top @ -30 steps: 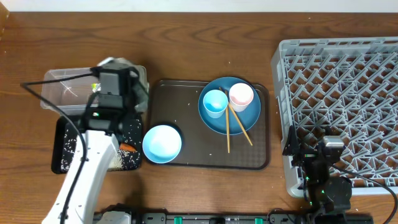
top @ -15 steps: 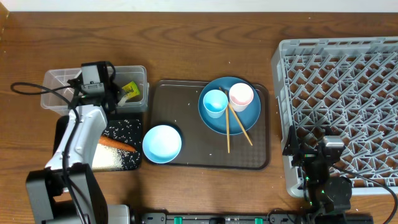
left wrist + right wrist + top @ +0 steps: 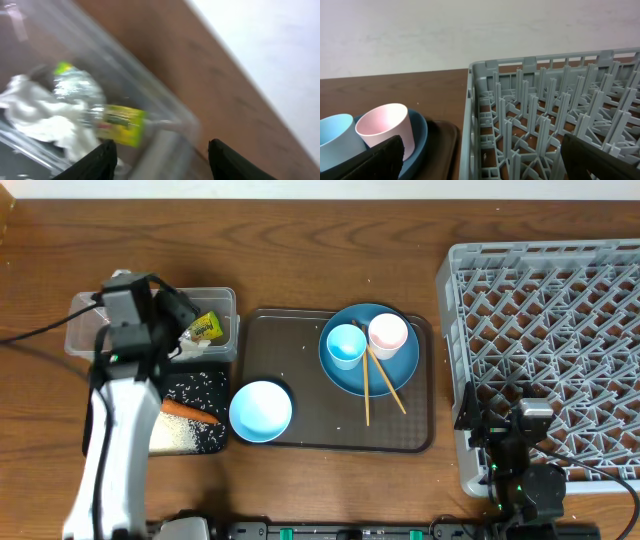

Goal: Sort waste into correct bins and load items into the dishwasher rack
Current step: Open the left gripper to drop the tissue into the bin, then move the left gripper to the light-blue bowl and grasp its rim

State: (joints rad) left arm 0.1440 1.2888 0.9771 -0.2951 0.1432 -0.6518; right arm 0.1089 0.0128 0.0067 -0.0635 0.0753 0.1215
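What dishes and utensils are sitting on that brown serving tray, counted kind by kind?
Plates: 1, the dark-blue round plate
Bowls: 1, the light-blue bowl
Cups: 2, the small light-blue cup and the small pink cup
Chopsticks: 2, the wooden chopsticks
Total: 6

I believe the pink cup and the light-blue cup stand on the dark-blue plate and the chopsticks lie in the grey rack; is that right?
Not quite: the overhead view shows the chopsticks lying across the dark-blue plate and brown tray, not in the grey rack. The pink cup and light-blue cup do stand on the plate.
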